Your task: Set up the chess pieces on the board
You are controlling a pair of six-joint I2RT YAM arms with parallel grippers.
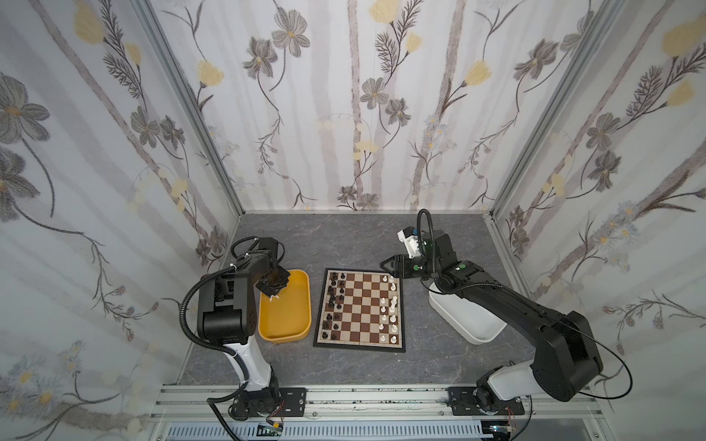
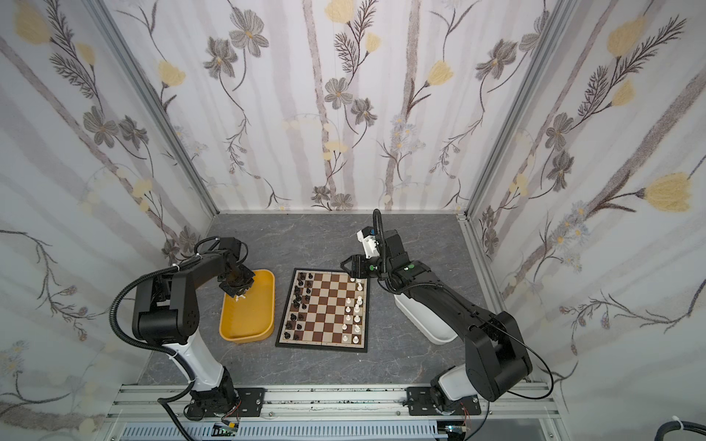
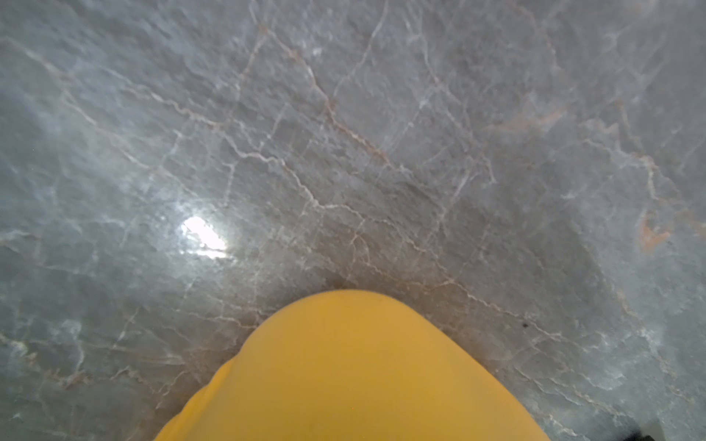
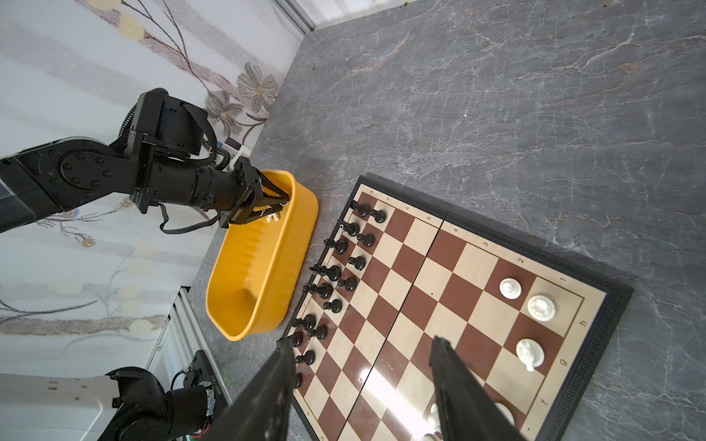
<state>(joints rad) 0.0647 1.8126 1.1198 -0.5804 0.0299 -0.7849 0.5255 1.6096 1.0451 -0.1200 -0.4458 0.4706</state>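
The board (image 1: 359, 345) lies flat in the middle of the table, seen in both top views. Several black chess pieces (image 1: 332, 301) stand along its left two files and several white ones (image 1: 389, 309) along its right two. My left gripper (image 1: 273, 294) points down into the far end of the yellow tub (image 1: 284, 320). Its tips are close together right at some small white pieces (image 4: 273, 218); whether they grip one is unclear. My right gripper (image 4: 362, 340) hovers open and empty over the board (image 4: 420, 267), near its far right corner (image 1: 384, 265).
A white tub (image 1: 470, 324) sits right of the board, partly under my right arm. The left wrist view shows only the yellow tub (image 3: 344, 374) and grey marble table (image 3: 344, 152). Patterned walls close in three sides.
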